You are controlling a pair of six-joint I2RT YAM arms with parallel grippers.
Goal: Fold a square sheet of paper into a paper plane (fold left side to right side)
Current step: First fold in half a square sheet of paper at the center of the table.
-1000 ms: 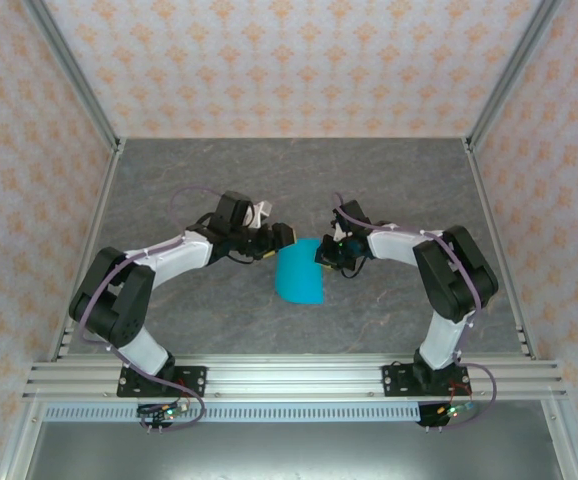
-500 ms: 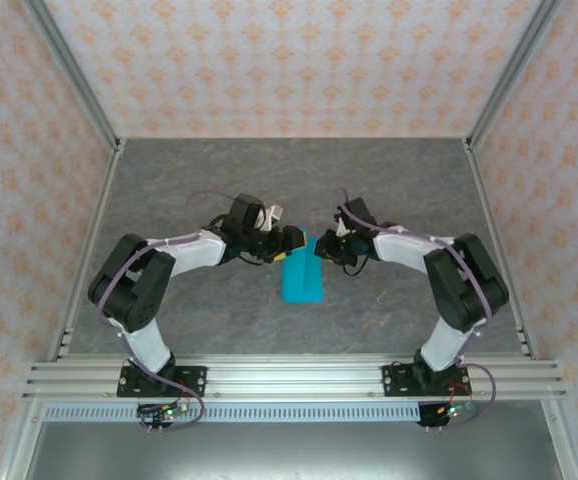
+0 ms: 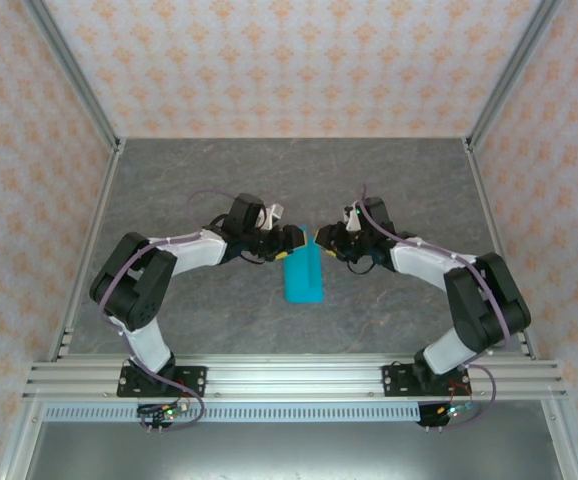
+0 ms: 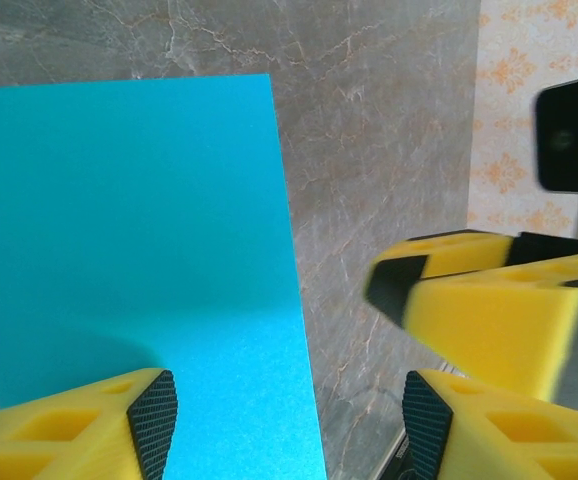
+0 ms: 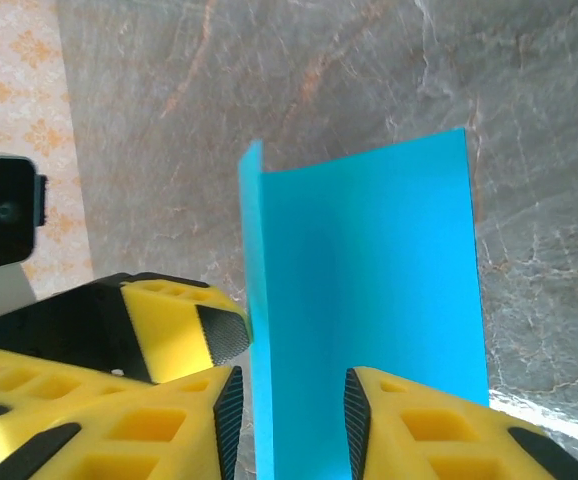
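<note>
Paper first: the blue sheet [image 3: 302,278] lies mid-bench as a narrow upright rectangle, just on the near side of the two grippers, which meet nose to nose over its far edge. A second ago it was a wider, bowed shape with one half arching over. Now that half is down and the outline is slimmer and straight-sided — so I judge the left-to-right fold is made.

The right gripper [image 3: 321,238] was closed down at the sheet's right edge then. Since then its arm has risen and its jaws have let go. On its wrist camera [image 5: 291,410] the jaws stand apart with the paper slack below them, nothing clamped. The left gripper [image 3: 294,238] is released too. In its own camera [image 4: 281,420] the jaws sit wide, one over the sheet and the other over bare bench, with a yellow finger of the right gripper just beyond.

From the right wrist I see that the edge beside the left gripper stands up as a thin strip instead of lying flat — my guess is the crease wants pressing before any further fold.

The bench [image 3: 189,180] is grey, stone-veined and matt. Walls [image 3: 289,60] papered in a pale orange floral pattern close it in on three sides, with aluminium posts at the corners. A slotted rail [image 3: 289,375] carries both arm bases along the near edge.
</note>
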